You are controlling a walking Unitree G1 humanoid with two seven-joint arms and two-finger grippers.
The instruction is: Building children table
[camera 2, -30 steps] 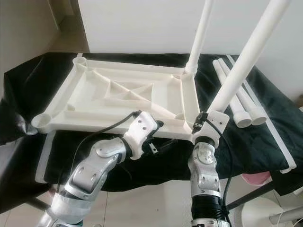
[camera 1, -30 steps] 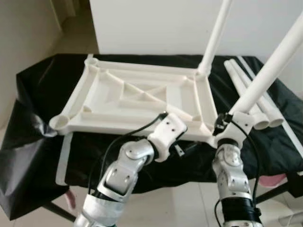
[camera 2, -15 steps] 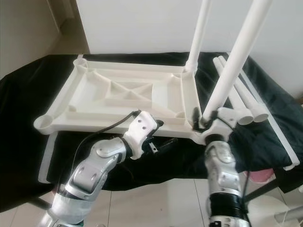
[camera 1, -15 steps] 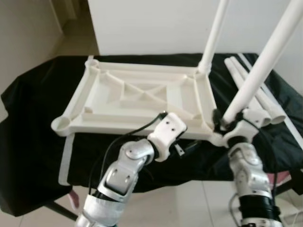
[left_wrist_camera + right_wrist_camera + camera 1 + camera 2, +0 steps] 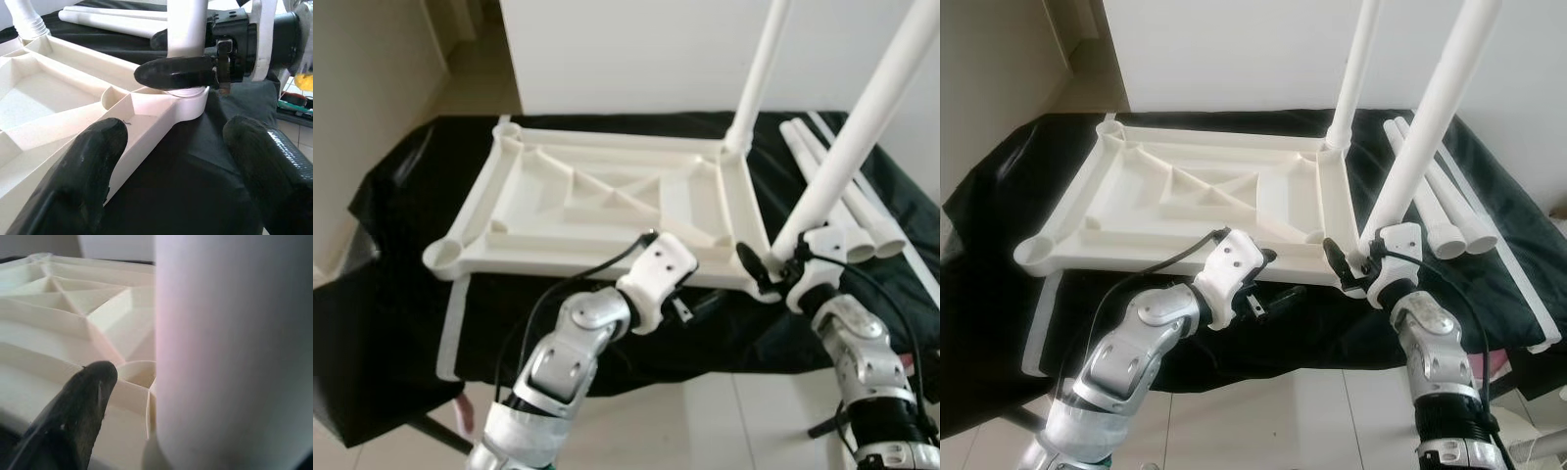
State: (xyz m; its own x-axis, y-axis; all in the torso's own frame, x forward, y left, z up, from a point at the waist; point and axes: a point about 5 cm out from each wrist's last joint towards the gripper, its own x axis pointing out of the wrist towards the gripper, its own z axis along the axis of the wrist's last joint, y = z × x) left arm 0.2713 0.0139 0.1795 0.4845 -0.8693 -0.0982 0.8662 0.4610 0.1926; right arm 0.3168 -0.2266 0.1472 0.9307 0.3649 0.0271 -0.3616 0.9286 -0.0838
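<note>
Right arm now swung outward, its end effector (image 5: pixel 1356 262) open round white leg (image 5: pixel 1420 137) at tabletop (image 5: pixel 1205 201) corner.

one white tabletop (image 5: pixel 607 211), upside down on one black cloth (image 5: pixel 401 225). two white legs standing in corner sockets: one at the far corner (image 5: pixel 759 73), one at the near corner (image 5: pixel 862 127). two loose leg tubes (image 5: pixel 847 220) lying side by side on the cloth. two empty corner sockets (image 5: pixel 443 257). two grippers: left (image 5: pixel 171 161), right (image 5: pixel 1359 264).

Both upright legs (image 5: pixel 862 117) run off the top edge; the left hand (image 5: pixel 1278 294) is mostly hidden behind its wrist.
</note>
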